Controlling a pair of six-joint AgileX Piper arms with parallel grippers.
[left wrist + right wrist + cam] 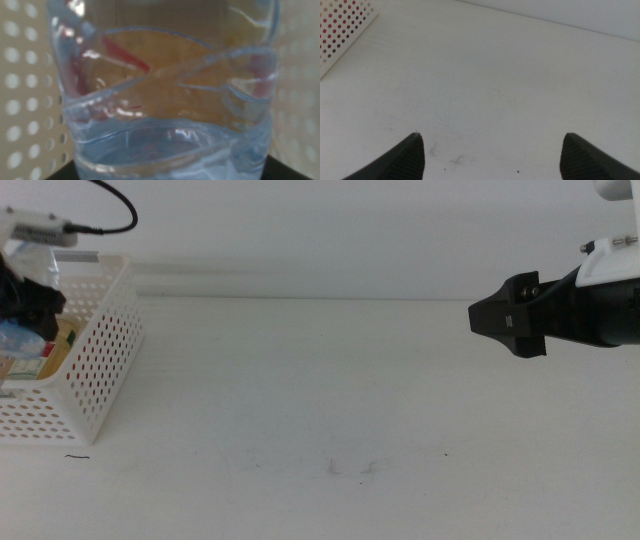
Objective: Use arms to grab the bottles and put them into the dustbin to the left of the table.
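Note:
My left gripper (32, 305) hangs over the white perforated dustbin (103, 360) at the table's left edge. It is shut on a clear, blue-tinted water bottle (165, 100), which fills the left wrist view with the bin's dotted walls behind it. In the middle view that bottle (18, 340) is held up near the top of the bin, beside something yellow (66, 335). Red and orange shapes show through the bottle in the left wrist view. My right gripper (503, 320) hovers open above the table's right side, and its jaws (492, 150) stand wide apart with nothing between them.
The white table (330, 390) carries only faint scuff marks (350, 468) near the front middle. A corner of the dustbin (340, 30) appears in the right wrist view, with red showing through its holes. A black cable (110, 210) arcs above the left arm.

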